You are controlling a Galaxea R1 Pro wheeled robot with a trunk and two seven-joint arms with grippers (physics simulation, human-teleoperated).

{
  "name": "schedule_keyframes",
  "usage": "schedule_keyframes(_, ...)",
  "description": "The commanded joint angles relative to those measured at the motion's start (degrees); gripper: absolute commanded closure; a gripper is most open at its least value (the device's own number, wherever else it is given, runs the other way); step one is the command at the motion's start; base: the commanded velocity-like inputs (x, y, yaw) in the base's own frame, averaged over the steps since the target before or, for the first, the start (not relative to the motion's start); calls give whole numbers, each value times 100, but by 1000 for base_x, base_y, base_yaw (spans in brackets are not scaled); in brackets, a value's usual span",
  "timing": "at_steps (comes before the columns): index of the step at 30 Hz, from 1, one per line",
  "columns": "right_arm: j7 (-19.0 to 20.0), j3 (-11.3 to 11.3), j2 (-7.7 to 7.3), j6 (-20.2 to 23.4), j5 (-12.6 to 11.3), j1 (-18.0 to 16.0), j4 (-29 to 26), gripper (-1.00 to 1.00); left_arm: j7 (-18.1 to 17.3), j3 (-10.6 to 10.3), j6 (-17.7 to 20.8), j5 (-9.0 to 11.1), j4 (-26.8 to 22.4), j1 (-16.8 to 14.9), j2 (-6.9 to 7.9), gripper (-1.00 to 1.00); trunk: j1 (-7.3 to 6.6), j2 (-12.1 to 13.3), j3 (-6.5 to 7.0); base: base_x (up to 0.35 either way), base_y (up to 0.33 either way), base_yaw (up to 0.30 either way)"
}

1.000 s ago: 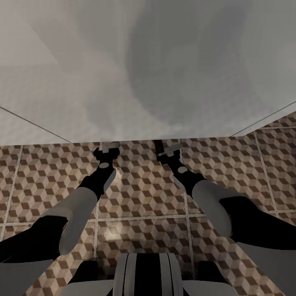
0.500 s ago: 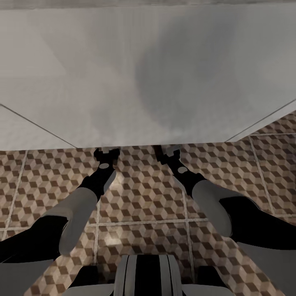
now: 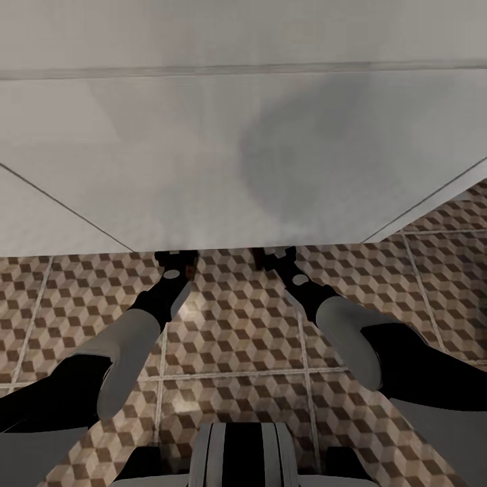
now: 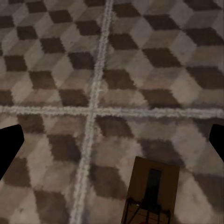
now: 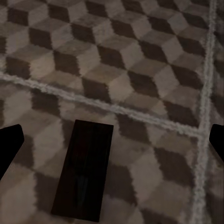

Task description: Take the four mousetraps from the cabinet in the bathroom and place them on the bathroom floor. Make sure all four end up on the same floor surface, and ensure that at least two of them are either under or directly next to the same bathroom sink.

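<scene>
Left gripper (image 3: 176, 256): I see both fingertips spread wide in the wrist view, holding nothing, hovering over the cube-patterned brown and beige tiled bathroom floor (image 4: 140, 70).
Left mousetrap: small flat brown wooden board with dark wire and a red mark (image 4: 150, 193), lying flat just below the gripper, long axis along the fingers.
Right gripper (image 3: 275, 256): likewise spread and empty.
Right mousetrap: dark flat rectangular board (image 5: 85, 169), on the tiles between the fingertips.
Sink: wide white boxy vanity (image 3: 203, 149); both grippers reach under its edge, so I judge both traps lie next to it.

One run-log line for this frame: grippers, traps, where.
left gripper: open, empty | right gripper: open, empty | mousetrap flat on bathroom floor | second mousetrap flat on floor | both arms under white vanity edge
</scene>
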Motion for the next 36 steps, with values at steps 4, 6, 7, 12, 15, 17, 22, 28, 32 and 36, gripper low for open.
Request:
schedule_keyframes(4, -30, 35, 0, -15, 11, -3, 9, -100, 44, -22, -2, -36, 10, 12, 1, -100, -1, -1, -3, 0, 0, 0)
schedule_keyframes(6, -30, 35, 0, -15, 11, -3, 10, -100, 44, -23, -2, -37, 10, 37, 1, -100, -1, -1, -3, 0, 0, 0)
schedule_keyframes(7, -30, 35, 0, -16, 11, -2, 11, -100, 44, -25, -2, -39, 9, 63, 1, -100, -1, -1, -3, 0, 0, 0)
schedule_keyframes(12, -30, 35, 0, -16, 11, 6, 12, -100, 44, -23, -2, -41, 7, 103, 2, -100, -1, -1, -3, 0, 0, 0)
schedule_keyframes(15, -30, 35, 0, -16, 11, 10, 12, -100, 43, -21, -2, -42, 9, 114, 4, -100, -1, -1, -3, 0, 0, 0)
schedule_keyframes(17, -30, 35, 0, -16, 11, 12, 12, -100, 43, -23, -2, -42, 12, 120, 6, -100, -1, -1, -3, 0, 0, 0)
schedule_keyframes(22, -30, 35, 0, -16, 11, 13, 12, -100, 42, -22, -2, -42, 29, 153, 9, -100, -1, -1, -3, 0, 0, 0)
schedule_keyframes(28, -30, 35, 0, -17, 11, 14, 12, -100, 40, -26, -2, -42, 34, 183, 10, -100, -1, -1, -3, -4, 0, 0)
schedule_keyframes(32, -30, 35, 0, -17, 11, 14, 12, -100, 40, -24, -2, -42, 31, 190, 10, -100, -1, -1, -3, -152, 0, 0)
schedule_keyframes(36, -30, 35, 0, -17, 11, 14, 12, -100, 39, -25, -2, -43, 31, 192, 10, -100, -1, -1, -3, -273, 0, 0)
